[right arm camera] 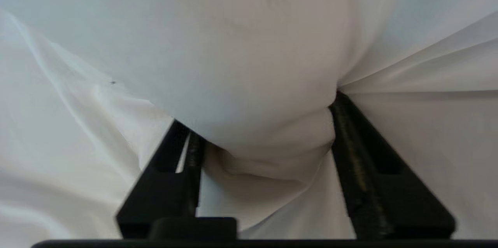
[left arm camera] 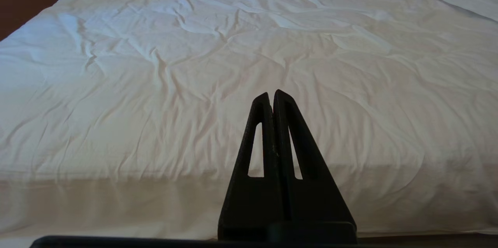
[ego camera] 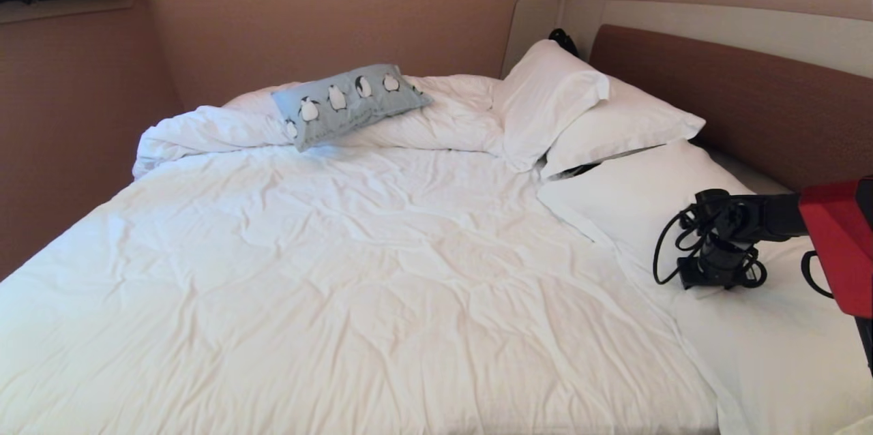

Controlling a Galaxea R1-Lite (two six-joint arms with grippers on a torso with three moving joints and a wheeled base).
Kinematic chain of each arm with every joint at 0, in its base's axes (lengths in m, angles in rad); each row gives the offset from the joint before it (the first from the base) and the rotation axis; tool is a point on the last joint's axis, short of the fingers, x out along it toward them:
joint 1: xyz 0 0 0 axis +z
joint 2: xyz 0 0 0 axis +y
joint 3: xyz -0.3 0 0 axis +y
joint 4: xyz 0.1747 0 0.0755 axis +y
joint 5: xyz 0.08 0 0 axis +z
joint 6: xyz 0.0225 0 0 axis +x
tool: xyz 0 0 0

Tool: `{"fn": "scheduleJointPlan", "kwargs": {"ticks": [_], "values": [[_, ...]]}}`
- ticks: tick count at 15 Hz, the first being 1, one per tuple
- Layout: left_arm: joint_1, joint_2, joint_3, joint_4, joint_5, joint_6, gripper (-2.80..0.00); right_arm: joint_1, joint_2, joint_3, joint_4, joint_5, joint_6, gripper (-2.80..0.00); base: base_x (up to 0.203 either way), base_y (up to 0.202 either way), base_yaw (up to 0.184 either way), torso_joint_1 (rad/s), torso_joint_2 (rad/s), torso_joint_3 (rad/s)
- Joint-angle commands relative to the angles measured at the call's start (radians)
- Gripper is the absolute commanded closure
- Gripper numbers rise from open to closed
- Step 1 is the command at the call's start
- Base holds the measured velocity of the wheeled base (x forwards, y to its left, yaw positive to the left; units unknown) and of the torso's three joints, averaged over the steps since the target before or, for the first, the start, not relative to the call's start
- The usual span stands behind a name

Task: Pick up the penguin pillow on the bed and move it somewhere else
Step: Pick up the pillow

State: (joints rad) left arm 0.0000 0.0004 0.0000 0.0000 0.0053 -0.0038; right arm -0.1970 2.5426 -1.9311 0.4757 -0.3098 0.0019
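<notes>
The penguin pillow (ego camera: 351, 104), light grey-blue with a row of black-and-white penguins, lies on the rolled-up duvet at the far side of the bed (ego camera: 341, 271), untouched. My right gripper (ego camera: 716, 278) is far from it, at the bed's right side, pressed down into a large plain white pillow (ego camera: 634, 196). In the right wrist view the gripper (right arm camera: 258, 109) squeezes a bulge of that white pillow (right arm camera: 249, 46) between its fingers (right arm camera: 350, 143). My left gripper (left arm camera: 271, 94) is shut and empty, parked low before the bed's near edge.
Two more white pillows (ego camera: 545, 97) (ego camera: 627, 125) lean against the brown headboard (ego camera: 736, 101). A dark object (ego camera: 563, 39) sticks up behind them. A red part of the robot (ego camera: 842, 244) stands at the right edge. Walls close in at the left and behind.
</notes>
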Motion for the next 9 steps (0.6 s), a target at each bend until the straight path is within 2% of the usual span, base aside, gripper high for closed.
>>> {"fn": "scheduleJointPlan", "kwargs": {"ticks": [1,9], "values": [[0.000,0.000,0.000,0.000,0.001,-0.001,0.00,0.000,0.001,0.000,-0.005,-0.003,0.001,0.00,0.000,0.000,0.000,0.000,0.00,0.000],[0.000,0.000,0.000,0.000,0.001,-0.001,0.00,0.001,-0.089,0.006,0.007,-0.002,0.012,0.00,0.000,0.000,0.000,0.000,0.00,0.000]]}}
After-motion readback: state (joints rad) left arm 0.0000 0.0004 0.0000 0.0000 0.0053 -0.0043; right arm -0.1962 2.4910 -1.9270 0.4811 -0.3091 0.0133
